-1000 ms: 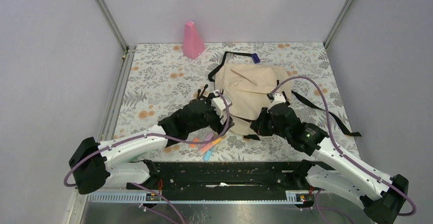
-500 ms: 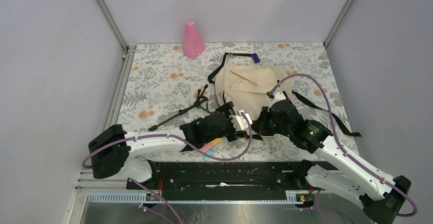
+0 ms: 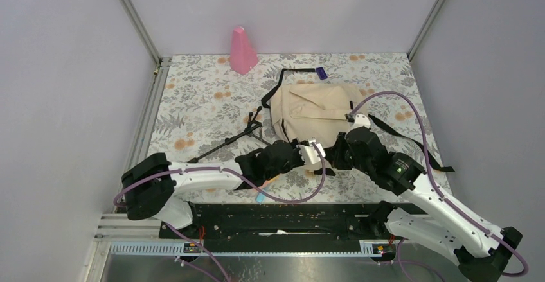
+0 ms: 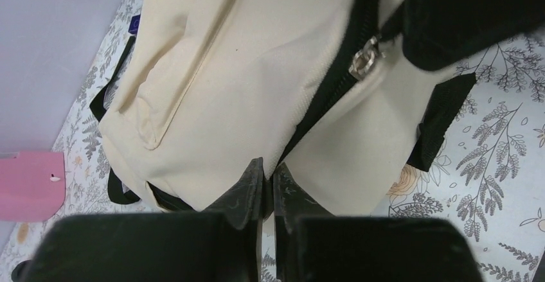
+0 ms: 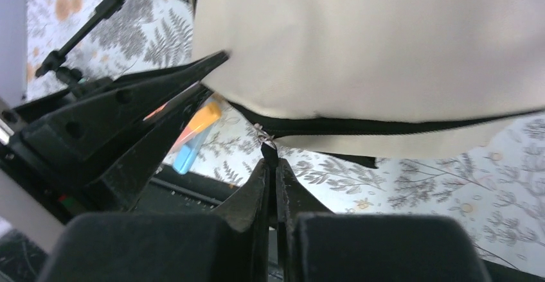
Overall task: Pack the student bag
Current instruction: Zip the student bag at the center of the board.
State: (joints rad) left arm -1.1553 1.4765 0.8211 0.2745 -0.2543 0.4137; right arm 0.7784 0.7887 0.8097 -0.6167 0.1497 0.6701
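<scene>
- Your left gripper (image 4: 268, 178) stood at the bag's left side a second ago with its jaws wide. It now sits at the bag's near edge with the jaws closed, tips pressed to the cream cloth beside the zipper. You cannot tell whether any cloth is caught between them.
- The student bag (image 3: 315, 105) lies flat at mid-table, right of centre, with its black straps trailing far and right. It has barely shifted.
- Your right gripper (image 5: 270, 166) remains at the near edge as before, pinched tight on the zipper pull (image 5: 265, 137). It is just beside the left one.
- A black tripod (image 3: 250, 128) that the left arm hid a second ago now lies uncovered, left of the bag.
- Orange and blue markers (image 5: 199, 123) lie near, under the left arm.
- A pink cone (image 3: 242, 51) stands at the far edge, left of centre. A small purple tag (image 3: 321, 72) lies just beyond the bag.
- The floral cloth (image 3: 199, 96) covers the table. Plain grey walls (image 3: 64, 70) close in three sides, with metal posts (image 3: 135, 18) in the far corners.
</scene>
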